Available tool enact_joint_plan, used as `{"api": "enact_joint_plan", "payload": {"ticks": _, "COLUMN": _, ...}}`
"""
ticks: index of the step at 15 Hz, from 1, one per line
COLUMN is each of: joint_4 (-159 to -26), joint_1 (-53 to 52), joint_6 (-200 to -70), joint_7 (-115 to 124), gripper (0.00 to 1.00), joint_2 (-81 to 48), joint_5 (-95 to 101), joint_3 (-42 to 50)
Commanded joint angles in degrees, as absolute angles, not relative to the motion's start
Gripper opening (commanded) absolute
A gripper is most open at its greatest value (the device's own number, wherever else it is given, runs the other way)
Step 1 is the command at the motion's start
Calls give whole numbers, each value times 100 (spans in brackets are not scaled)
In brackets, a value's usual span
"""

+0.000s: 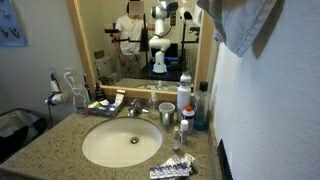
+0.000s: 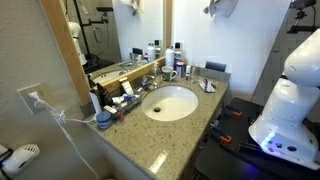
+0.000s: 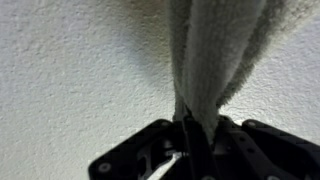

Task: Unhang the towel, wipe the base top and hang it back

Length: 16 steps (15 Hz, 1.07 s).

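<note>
Your towel [image 3: 215, 50] hangs against the textured white wall [image 3: 70, 70], and your gripper [image 3: 195, 132] has its jaws clamped tight on a fold of it. In an exterior view it sits high in the corner, well above the base top [image 1: 50, 150]. That speckled counter surrounds the oval white basin [image 1: 120, 143]. Bottles [image 1: 184, 98] stand near the mirror [image 1: 140, 35].

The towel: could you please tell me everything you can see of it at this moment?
The towel is pale grey-white terry cloth, limp and gathered into soft folds. In both exterior views it hangs high up against the white wall, beside the mirror. In the wrist view a narrow bunch of it runs between the jaws of the gripper, which is shut on it close to the textured wall.
</note>
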State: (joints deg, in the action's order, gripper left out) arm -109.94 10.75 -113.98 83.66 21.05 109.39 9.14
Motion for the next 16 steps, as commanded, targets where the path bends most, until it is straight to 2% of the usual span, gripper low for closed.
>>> {"api": "enact_joint_plan", "payload": {"ticks": 1, "joint_4": -10866, "joint_1": 893, "joint_6": -11551, "joint_7": 8490, "gripper": 4, "joint_2": 2038, "joint_5": 11238, "joint_3": 1058}}
{"api": "enact_joint_plan", "payload": {"ticks": 6, "joint_4": -10700, "joint_1": 836, "joint_6": -11875, "joint_7": 8371, "gripper": 4, "joint_2": 1938, "joint_5": 11299, "joint_3": 1293}}
{"api": "enact_joint_plan", "payload": {"ticks": 13, "joint_4": -10286, "joint_1": 871, "joint_6": -13231, "joint_7": 8332, "gripper": 4, "joint_2": 1610, "joint_5": 11211, "joint_3": 1707}}
{"api": "enact_joint_plan", "payload": {"ticks": 16, "joint_4": -10117, "joint_1": 927, "joint_6": -13400, "joint_7": 8282, "gripper": 4, "joint_2": 1502, "joint_5": 11204, "joint_3": 1736}}
